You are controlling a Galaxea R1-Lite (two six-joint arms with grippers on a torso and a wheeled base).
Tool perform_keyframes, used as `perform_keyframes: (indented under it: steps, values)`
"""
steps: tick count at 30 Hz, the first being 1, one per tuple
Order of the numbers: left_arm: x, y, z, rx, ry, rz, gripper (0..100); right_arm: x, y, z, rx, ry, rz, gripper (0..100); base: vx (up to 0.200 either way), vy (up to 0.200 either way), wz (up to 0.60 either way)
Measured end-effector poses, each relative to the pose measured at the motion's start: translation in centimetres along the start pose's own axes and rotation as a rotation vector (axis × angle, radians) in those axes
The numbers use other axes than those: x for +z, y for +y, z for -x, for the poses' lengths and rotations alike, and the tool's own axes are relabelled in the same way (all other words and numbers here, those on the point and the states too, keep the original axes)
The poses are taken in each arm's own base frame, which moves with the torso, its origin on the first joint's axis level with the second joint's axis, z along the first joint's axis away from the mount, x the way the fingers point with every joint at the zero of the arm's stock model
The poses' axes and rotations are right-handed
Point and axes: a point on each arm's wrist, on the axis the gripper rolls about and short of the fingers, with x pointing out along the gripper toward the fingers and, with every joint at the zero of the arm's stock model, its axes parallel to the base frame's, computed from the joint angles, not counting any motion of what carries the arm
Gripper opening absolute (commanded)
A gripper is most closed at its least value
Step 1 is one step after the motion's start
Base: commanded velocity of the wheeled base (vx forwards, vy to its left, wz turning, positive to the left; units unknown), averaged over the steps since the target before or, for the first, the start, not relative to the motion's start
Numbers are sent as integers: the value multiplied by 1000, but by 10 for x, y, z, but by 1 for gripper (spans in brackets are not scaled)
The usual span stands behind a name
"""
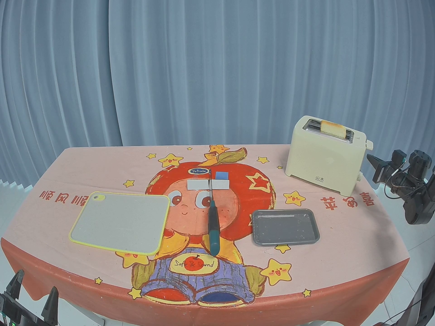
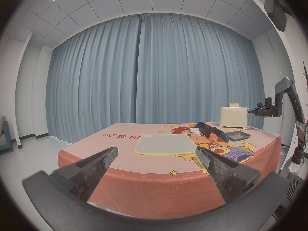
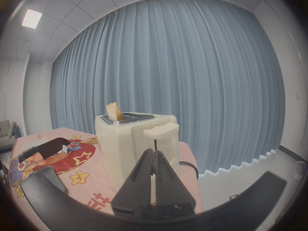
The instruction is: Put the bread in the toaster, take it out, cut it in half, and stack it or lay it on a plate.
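Off the near left corner of the worktop [image 1: 353, 241], my left end effector [image 1: 35, 286] is held higher than the edge with its fingers spread wide, gripping nothing. To its right, a cutting board [image 1: 120, 222] with a yellow-green rim is lying flat on the left part of the cloth. A knife [image 1: 213, 222] is lying near the middle, its teal handle pointing toward me and its blade resting across a white block [image 1: 199, 184]. Just right of it, a grey tray [image 1: 285, 226] is sitting bare. Farther back on the right, the toaster [image 1: 324, 159] is standing near the edge, and the bread [image 1: 333, 128] is sticking up out of one of its slots. My right end effector [image 3: 154, 164] is hovering off the toaster's right end, fingers pressed together on nothing, its tips just under the lever [image 3: 160, 130]; I cannot tell whether they are touching it.
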Motion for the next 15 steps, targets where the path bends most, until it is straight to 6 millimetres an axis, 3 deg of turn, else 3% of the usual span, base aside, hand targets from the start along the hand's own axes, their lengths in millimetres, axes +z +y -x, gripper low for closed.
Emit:
perform_keyframes:
  steps: [6,15]
  values:
    - [0,0,0,0,0,0,100,3,0,3,-5,0,0,0,0,0,0]
    - [0,0,0,0,0,0,100,33,3,26,-22,-41,18,0,0,0,0]
